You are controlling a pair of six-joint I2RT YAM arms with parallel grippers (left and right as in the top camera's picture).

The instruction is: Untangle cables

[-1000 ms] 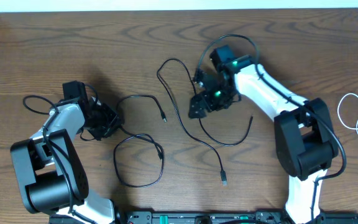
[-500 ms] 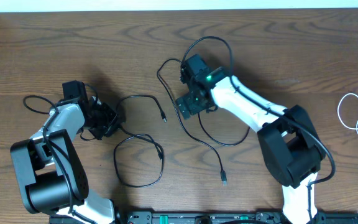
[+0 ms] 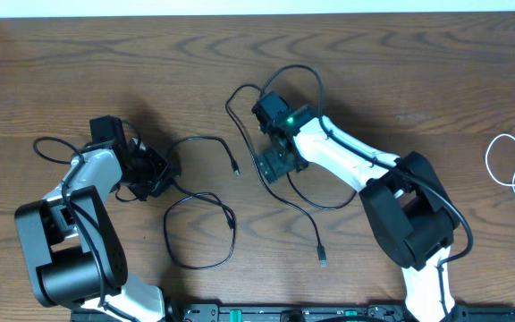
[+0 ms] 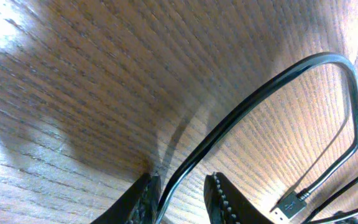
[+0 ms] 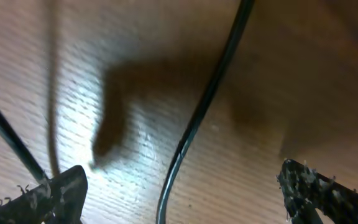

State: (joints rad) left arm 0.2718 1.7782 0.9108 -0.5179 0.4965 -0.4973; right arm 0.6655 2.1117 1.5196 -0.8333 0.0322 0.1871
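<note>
Risk: right gripper (image 5: 180, 190), spread wide astride black cable (image 5: 211, 93) mid-frame, may close off-line & miss; left gripper (image 4: 182, 194) narrow round cable loop (image 4: 328, 65), grip unclear.

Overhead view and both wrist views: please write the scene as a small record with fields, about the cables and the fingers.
table: brown wood
black cable: loose curves across the middle; one piece or two, cannot tell
white cable: looped at the right edge, away from both arms
left fingers: slightly apart, black cable between them
right fingers: wide open, black cable between them, not gripped
</note>
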